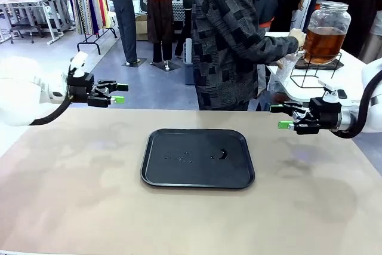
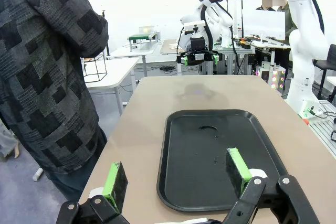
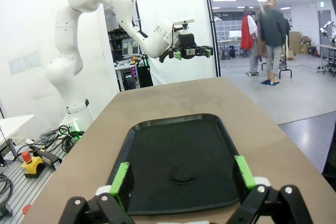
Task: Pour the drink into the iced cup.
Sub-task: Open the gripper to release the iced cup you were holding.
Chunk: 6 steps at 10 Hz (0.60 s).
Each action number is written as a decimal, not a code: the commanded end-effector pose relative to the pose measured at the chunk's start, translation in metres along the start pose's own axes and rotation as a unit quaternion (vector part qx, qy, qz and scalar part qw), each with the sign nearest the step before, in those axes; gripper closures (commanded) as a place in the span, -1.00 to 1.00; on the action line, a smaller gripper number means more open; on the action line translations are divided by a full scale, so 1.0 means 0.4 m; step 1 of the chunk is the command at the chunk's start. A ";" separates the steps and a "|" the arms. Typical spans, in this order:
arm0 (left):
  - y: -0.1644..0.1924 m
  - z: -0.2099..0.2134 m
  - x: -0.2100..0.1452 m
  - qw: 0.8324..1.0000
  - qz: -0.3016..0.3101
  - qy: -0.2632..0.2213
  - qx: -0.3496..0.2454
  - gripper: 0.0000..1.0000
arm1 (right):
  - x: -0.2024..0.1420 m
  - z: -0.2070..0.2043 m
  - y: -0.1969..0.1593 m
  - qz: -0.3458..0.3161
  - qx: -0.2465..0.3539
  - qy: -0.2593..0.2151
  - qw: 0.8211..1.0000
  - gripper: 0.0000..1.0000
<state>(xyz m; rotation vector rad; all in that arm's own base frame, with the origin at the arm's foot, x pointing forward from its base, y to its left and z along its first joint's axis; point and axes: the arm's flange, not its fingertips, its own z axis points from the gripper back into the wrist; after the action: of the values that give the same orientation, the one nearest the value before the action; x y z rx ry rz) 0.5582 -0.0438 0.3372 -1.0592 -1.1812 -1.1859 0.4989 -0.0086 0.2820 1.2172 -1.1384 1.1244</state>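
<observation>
I have both arms parked wide so the middle stays free for the person; my left gripper (image 1: 117, 94) hangs at its side of the table (image 1: 71, 195) with jaws spread and nothing between them, and my right gripper (image 1: 282, 117) mirrors it, also spread and unloaded. The black tray (image 1: 197, 177) sits centred between them, presumably as the landing spot. The drink (image 1: 324, 40) is in its jar on a wire stand behind the person (image 1: 230, 40), whose hand (image 1: 296, 38) reaches toward it.
</observation>
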 end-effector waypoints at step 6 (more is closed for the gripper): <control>-0.001 0.000 0.003 1.000 -0.001 0.000 0.000 -1.00 | 0.005 0.001 0.003 0.001 0.003 -0.005 1.000 -1.00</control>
<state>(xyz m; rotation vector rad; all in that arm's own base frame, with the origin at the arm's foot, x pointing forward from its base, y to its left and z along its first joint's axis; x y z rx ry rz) 0.5582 -0.0438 0.3372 -1.0592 -1.1812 -1.1859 0.4989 -0.0086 0.2820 1.2172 -1.1384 1.1243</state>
